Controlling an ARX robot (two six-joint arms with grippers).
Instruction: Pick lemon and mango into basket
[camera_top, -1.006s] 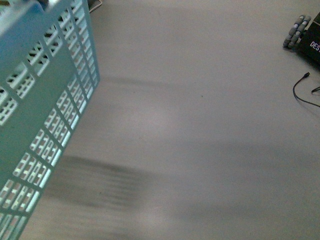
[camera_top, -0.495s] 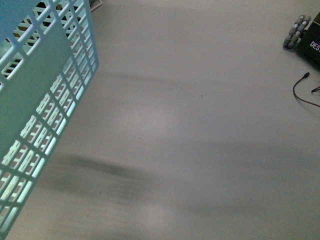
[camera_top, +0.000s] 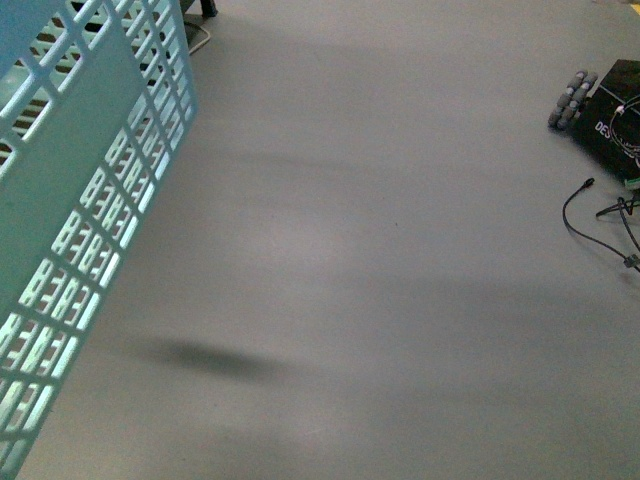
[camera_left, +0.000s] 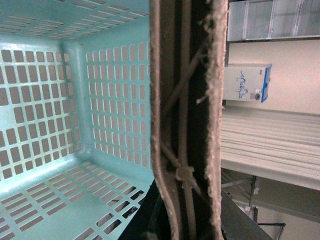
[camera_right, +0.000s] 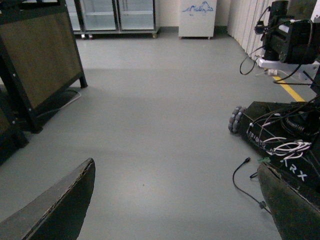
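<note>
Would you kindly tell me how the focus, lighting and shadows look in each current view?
Front view: slightly soft, with a dark blurred shadow on the floor near the basket. Left wrist view: the handle looms close, light glowing through the basket's slots. Right wrist view: sharp, evenly lit; the right gripper shows dark.

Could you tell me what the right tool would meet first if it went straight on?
Most likely the bare grey floor: the open right tool has nothing ahead of it in its wrist view; the black cable and wheeled robot base lie off to one side.
</note>
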